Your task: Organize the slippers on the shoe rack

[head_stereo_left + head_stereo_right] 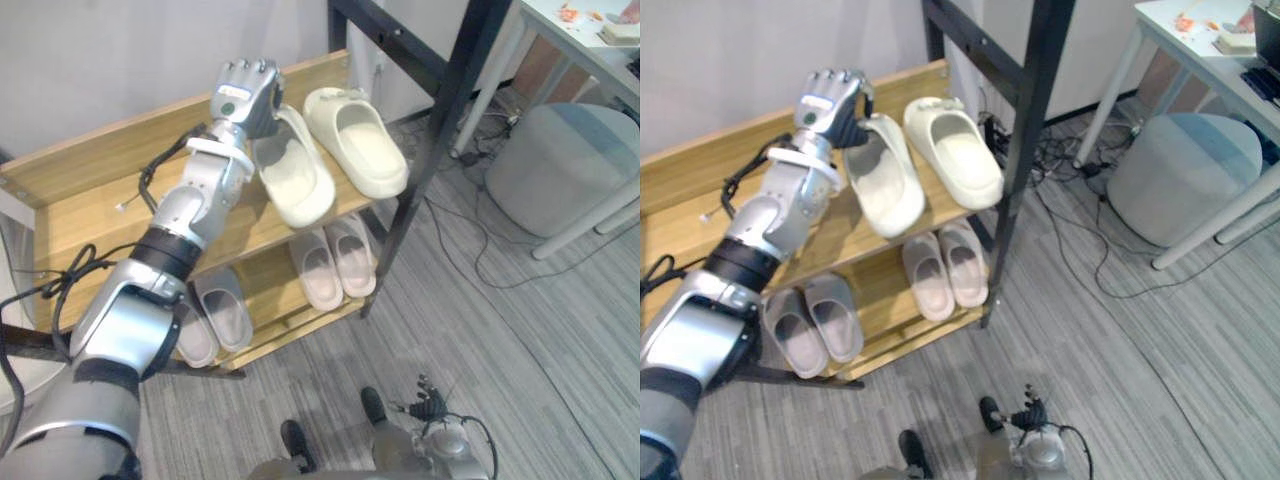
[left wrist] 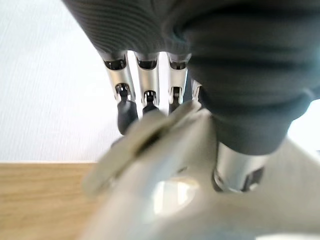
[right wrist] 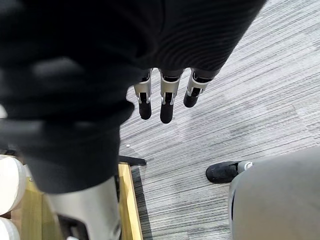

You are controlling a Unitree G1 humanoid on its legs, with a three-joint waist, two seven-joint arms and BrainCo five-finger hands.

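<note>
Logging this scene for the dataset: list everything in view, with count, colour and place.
shoe rack: one, wood with black frame, by the wall
cream slippers: two, top shelf, side by side
pinkish slippers: two, lower shelf, right
grey slippers: two, lower shelf, left
pouf: one, grey, floor at right
table: one, white, beyond the pouf
cables: several, black, floor beside the rack
carpet: grey, striped, whole floor
left hand: curled round one cream slipper's toe end
right hand: fingers straight, hanging above the carpet

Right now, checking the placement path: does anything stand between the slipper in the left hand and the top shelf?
Nothing visible does. The left hand grips the cream slipper by its toe end, already over the top shelf, beside the second cream slipper.
</note>
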